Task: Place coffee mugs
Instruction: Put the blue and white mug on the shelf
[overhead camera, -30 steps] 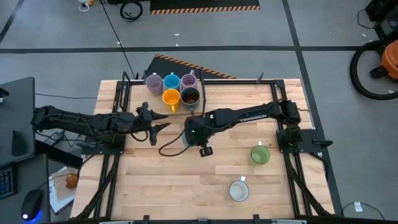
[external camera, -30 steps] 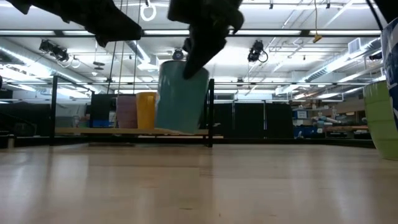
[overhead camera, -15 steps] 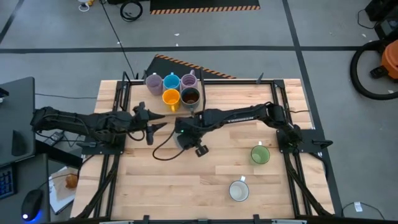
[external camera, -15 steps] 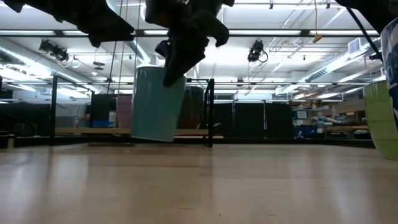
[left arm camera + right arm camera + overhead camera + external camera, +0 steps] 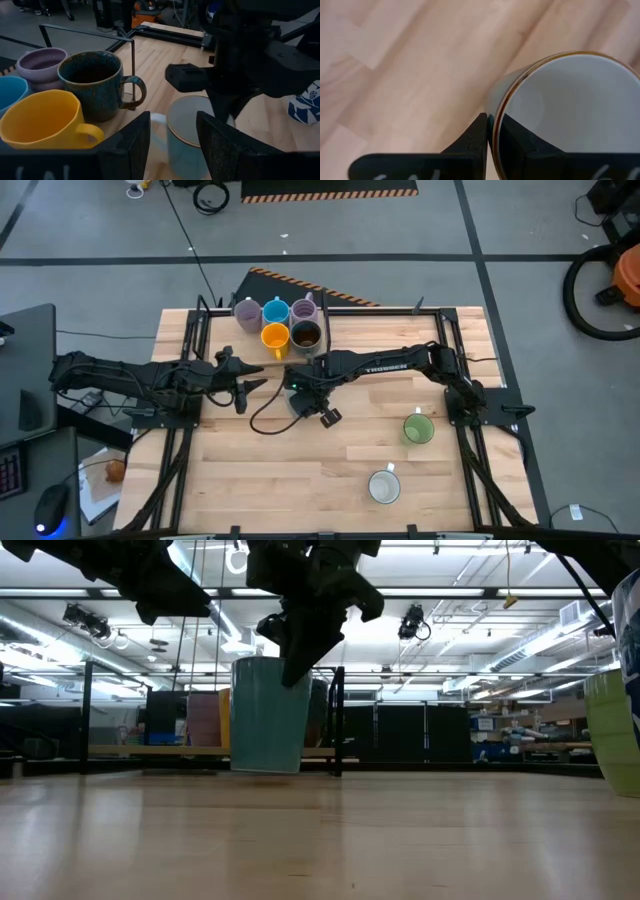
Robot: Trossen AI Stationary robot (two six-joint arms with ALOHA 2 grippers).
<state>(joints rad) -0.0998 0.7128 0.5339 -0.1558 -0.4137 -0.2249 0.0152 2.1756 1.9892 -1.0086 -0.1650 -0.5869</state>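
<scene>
High view shows the wooden table (image 5: 250, 480) with the right arm's fingers (image 5: 487, 132) clamped together on the rim of a pale mug (image 5: 266, 715), which hangs upright just off the wood. Beyond those fingers cluster two lilac mugs (image 5: 247, 311), a blue mug (image 5: 275, 310), an orange mug (image 5: 275, 339) and a dark teal mug (image 5: 305, 336). Well apart sit a green mug (image 5: 418, 428) and a white mug (image 5: 384, 486). Left arm's fingers (image 5: 125, 145) stand apart, empty, near the held mug.
</scene>
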